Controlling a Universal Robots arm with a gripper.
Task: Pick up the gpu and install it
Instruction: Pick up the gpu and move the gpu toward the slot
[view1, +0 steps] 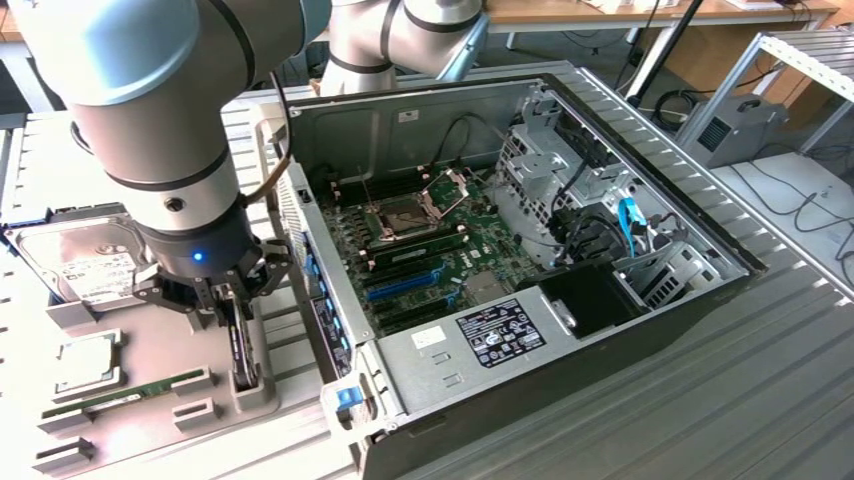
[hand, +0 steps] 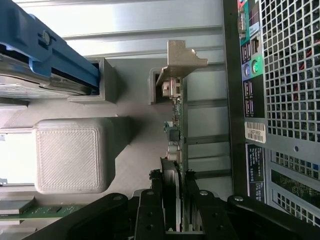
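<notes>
Gripper (hand: 174, 184) is down low over the parts tray, its two black fingers (hand: 149, 210) closed in on either side of the gpu (hand: 178, 135). Pads look pressed against the card and its dark fan face, so I read this as a grip taken, not jaws merely straddling

The gpu stands on edge in a slot of the grey holder (view1: 248, 388), silver end bracket (hand: 184, 59) at the end farthest from the fingers. No gap shows between card and holder (the lower edge is hidden behind the slot walls), so by my judgement the card is grasped but not yet lifted

In the exterior view the gripper (view1: 224, 305) sits on the gpu (view1: 244, 350) just beside the computer case (view1: 694, 290), towards the exterior view's left

Other parts nearby on the tray: memory stick (view1: 127, 392), processor chip (view1: 87, 362), hard drive (view1: 83, 268), all lying apart from the gripper

Beyond that, the case lies on its side with the side panel off. Motherboard (view1: 441, 235) exposed, blue expansion slots (view1: 400, 287) bare, no card seated in them

Progress: reach and grasp appear done. Lift-out, carry across to the case and seating in a slot are all left, so the task is in its early part
</notes>
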